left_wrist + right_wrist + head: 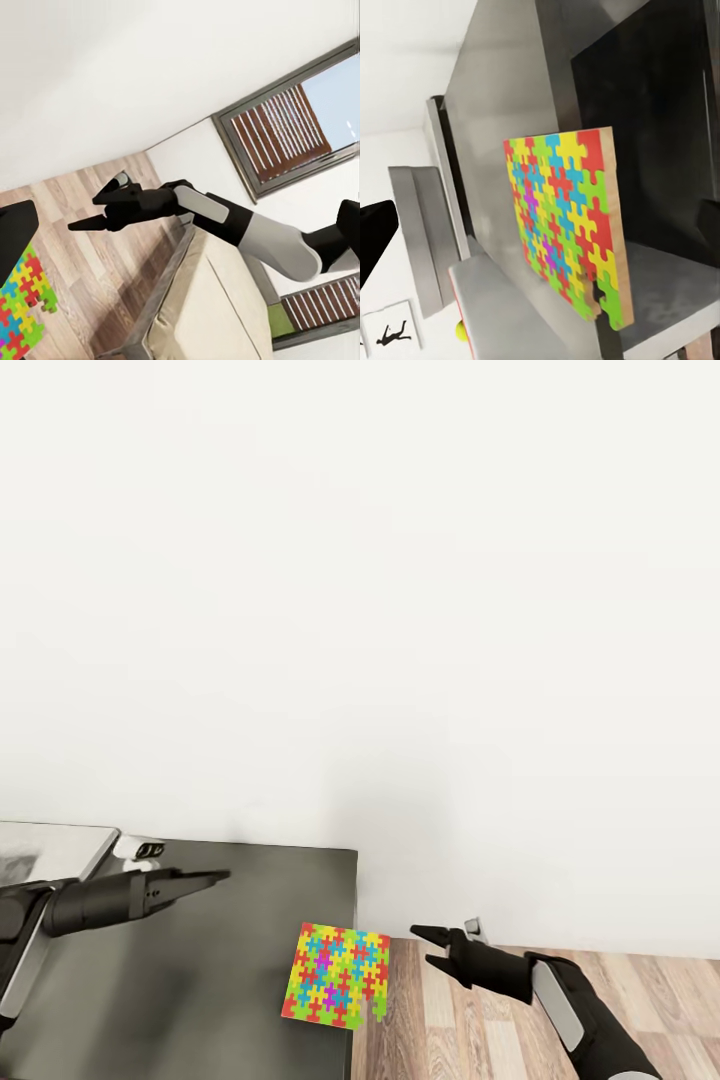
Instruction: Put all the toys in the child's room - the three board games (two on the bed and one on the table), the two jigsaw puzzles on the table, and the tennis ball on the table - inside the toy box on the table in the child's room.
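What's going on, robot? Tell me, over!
Left gripper over the dark table, holding nothing. Right gripper over the floor, fingers apart, holding nothing. Puzzle flat at the table's edge, overhanging a bit. Nothing between right gripper and puzzle.

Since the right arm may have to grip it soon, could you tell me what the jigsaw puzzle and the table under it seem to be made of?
The jigsaw puzzle looks like a thin wooden or cardboard board: tan, raw-looking edge under a matte, brightly printed face. The table looks like dark, smooth lacquer or metal, with a soft sheen.
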Tool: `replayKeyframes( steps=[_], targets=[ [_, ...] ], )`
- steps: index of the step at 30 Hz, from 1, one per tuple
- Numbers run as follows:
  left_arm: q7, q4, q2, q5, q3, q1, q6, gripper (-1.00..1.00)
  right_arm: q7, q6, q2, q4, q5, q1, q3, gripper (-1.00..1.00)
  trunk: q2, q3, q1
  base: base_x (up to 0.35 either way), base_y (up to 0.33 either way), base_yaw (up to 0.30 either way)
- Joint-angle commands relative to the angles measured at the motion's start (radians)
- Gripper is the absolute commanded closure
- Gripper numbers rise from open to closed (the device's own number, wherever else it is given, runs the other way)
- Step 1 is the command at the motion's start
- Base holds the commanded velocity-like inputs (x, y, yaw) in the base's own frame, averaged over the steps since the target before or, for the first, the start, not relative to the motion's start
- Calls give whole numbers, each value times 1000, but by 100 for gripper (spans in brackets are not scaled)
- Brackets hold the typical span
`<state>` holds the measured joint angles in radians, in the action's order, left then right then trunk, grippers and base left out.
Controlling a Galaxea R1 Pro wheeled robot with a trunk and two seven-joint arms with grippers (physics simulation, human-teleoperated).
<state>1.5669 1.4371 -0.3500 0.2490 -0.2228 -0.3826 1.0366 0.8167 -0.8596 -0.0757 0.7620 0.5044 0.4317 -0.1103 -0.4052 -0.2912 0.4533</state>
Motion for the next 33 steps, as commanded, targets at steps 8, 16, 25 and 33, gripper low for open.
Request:
replayKeyframes(
  steps=[8, 16, 25, 33],
  targets=[
    [4, 0, -1, 20, -1, 1, 11, -100, -29, -7, 11, -3, 12, 1, -4, -100, -30, -14, 16, 0, 0, 0],
    [4, 0, -1, 22, -1, 1, 11, -100, -42, -8, 30, -30, 7, 21, -2, -100, -86, -39, 47, 0, 0, 0],
    [4, 0, -2, 23, -1, 1, 11, -100, -44, -2, 32, -132, 1, 69, -2, -100, -114, -52, 62, 0, 0, 0],
    [4, 1, -2, 23, 0, 2, 11, -100, -45, 3, 40, -149, -2, 78, -1, -100, -114, -52, 62, 0, 0, 0]
  ],
)
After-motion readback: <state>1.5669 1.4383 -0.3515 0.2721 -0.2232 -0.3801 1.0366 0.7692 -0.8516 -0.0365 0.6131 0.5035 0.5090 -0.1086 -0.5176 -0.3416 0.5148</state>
